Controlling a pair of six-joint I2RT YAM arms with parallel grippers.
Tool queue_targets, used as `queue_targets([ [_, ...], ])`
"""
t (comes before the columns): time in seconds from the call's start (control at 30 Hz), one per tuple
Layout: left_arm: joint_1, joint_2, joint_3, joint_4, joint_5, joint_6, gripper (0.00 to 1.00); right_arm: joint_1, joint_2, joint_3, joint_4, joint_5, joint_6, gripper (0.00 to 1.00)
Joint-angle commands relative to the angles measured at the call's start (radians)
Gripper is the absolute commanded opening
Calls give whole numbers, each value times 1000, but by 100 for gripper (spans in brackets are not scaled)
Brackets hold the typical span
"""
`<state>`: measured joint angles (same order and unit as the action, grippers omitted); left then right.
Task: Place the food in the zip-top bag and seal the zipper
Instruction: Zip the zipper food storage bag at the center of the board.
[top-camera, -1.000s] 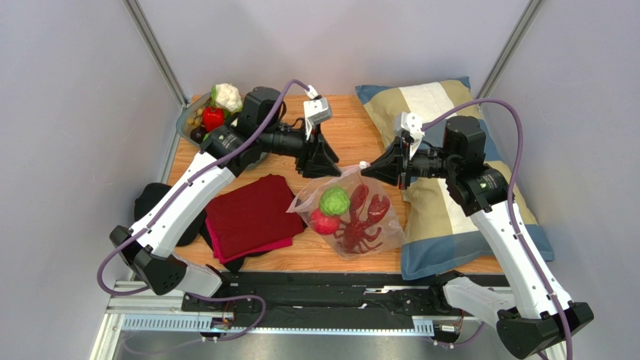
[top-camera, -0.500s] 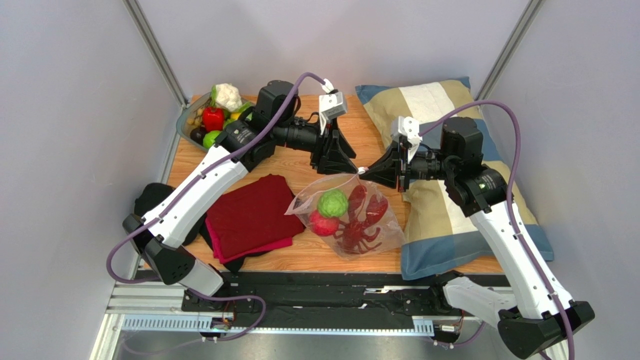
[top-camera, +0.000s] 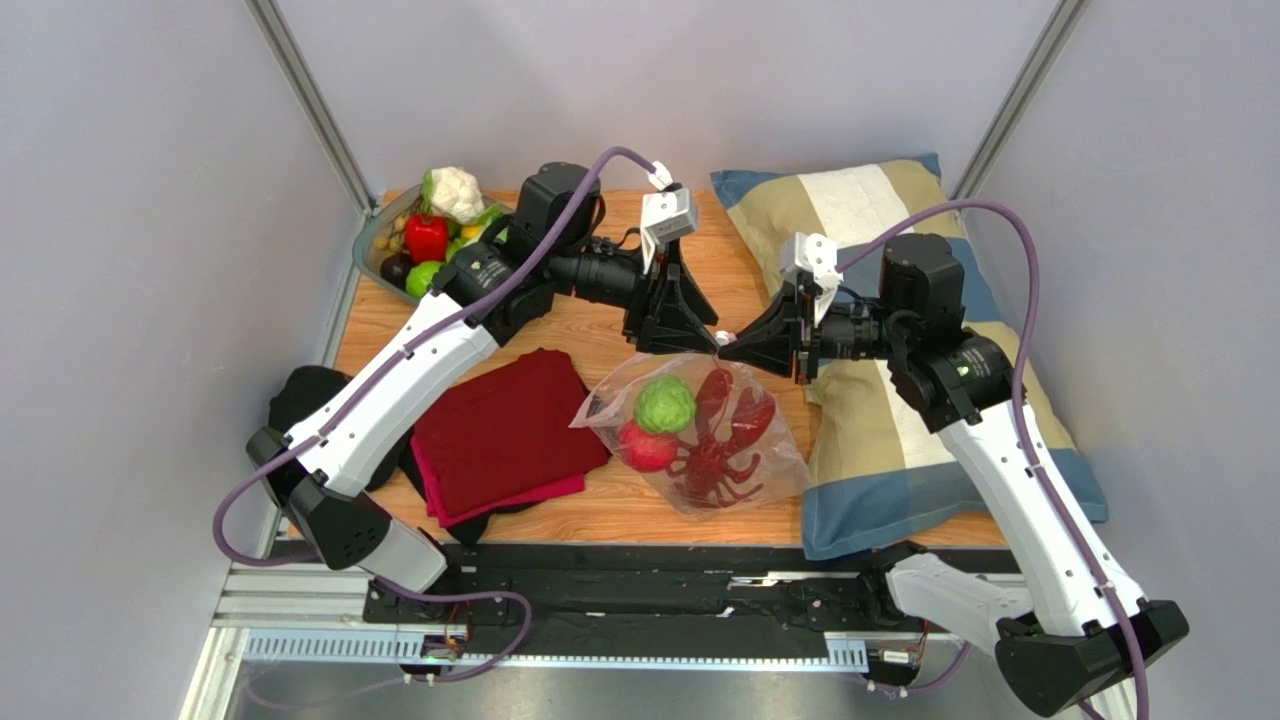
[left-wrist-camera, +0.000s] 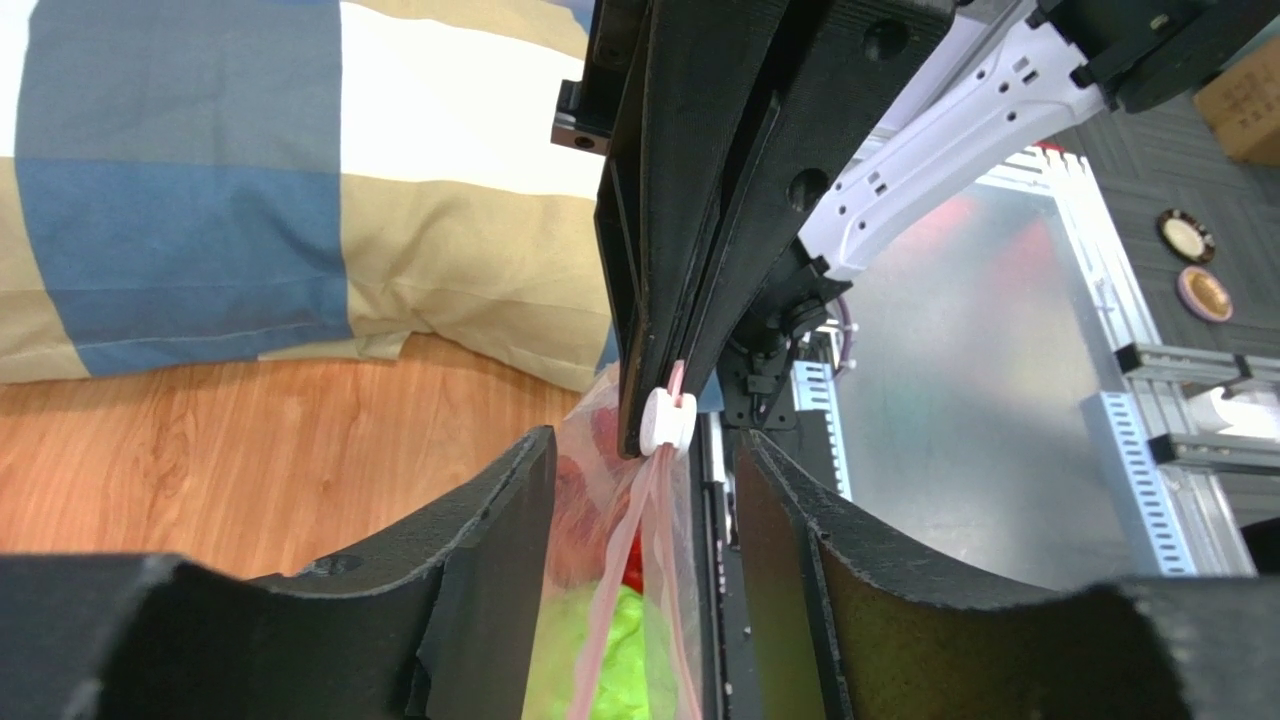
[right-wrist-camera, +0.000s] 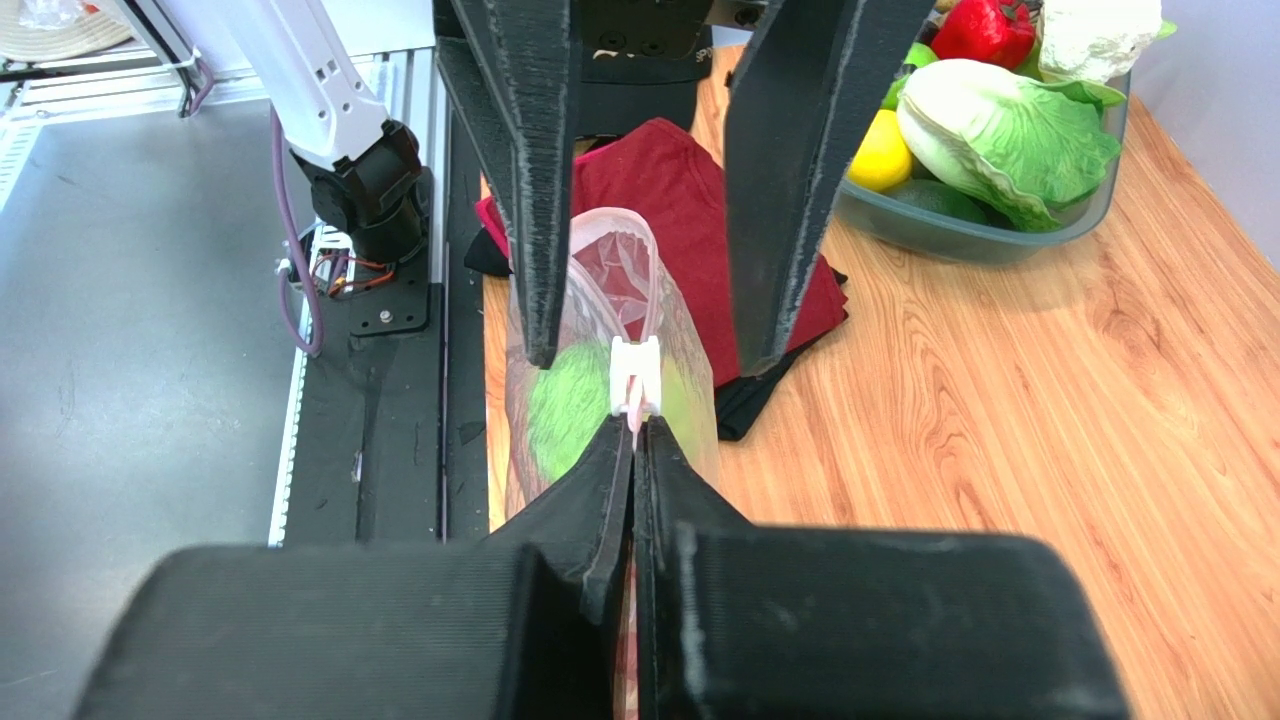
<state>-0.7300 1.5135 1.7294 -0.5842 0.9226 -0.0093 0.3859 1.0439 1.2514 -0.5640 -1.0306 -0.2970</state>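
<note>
Sealing is what's left: green ball (top-camera: 667, 404), red fruit (top-camera: 649, 446) and lobster (top-camera: 729, 435) lie inside the bag (top-camera: 766, 468), mid-table. Right gripper (right-wrist-camera: 631, 431) is clamped on the bag's mouth edge by the white slider (right-wrist-camera: 636, 369). Left gripper (left-wrist-camera: 643, 458), fingers apart, straddles the zipper (left-wrist-camera: 649, 503), gripping nothing.

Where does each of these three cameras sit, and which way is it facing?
Top external: fixed above and behind, looking down at the table; both arms show, left gripper and right gripper meeting at the zip-top bag.
Left wrist: on the left arm, facing the checked pillow; its open fingers show.
Right wrist: on the right arm, facing the red cloth and produce bowl; its shut fingers pinch the zipper.
Both wrist views share the white slider.
</note>
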Motion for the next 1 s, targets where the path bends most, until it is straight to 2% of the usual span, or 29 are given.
queue_targets([
  [0.0, -11, 14, 58, 52, 9, -15, 54, 11, 2, 42, 24, -9, -21, 0],
  [0.43, -14, 17, 42, 17, 9, 8, 53, 13, 4, 51, 15, -2, -21, 0],
  [0.57, -14, 16, 42, 14, 10, 8, 41, 10, 8, 51, 21, 0, -14, 0],
  [0.83, -16, 19, 44, -17, 15, 43, 43, 13, 10, 51, 21, 9, -7, 0],
  [0.93, -16, 16, 42, -19, 13, 49, 35, 13, 13, 52, 21, 9, -4, 0],
  [0.97, -14, 16, 42, -17, 9, 52, 26, 11, 15, 52, 21, 9, -4, 0],
])
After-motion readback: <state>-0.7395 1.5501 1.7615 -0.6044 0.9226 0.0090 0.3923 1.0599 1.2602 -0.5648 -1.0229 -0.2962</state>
